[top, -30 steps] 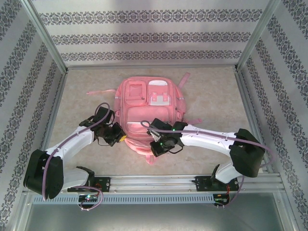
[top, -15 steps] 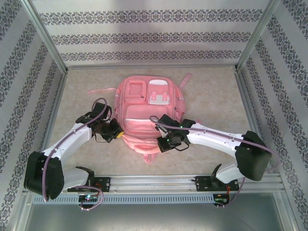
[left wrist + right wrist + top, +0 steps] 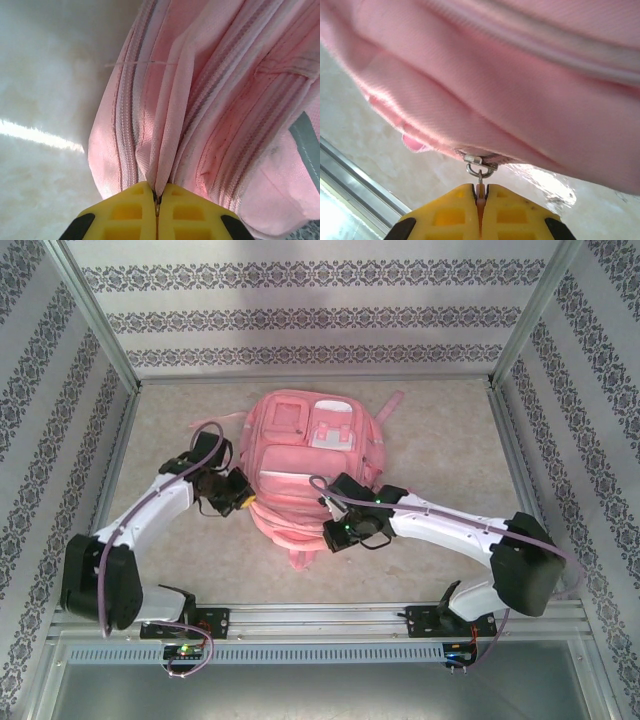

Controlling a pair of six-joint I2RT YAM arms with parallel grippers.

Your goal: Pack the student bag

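While the pink backpack [image 3: 312,465] lies flat in the middle of the table [image 3: 440,440], 2 hands pinch its near end.
On its left side the left hand [image 3: 156,192], closed tight, nips a fabric fold beside a zip; at the near right edge the right hand [image 3: 480,192], likewise closed, clamps the zip pull [image 3: 480,167].

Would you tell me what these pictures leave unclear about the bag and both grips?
- Top view: what the backpack holds, hidden by its fabric.
- Right wrist view: the zip track past the pull, under folded fabric.
- Left wrist view: how deep the left gripper bites the fabric, cut off below.
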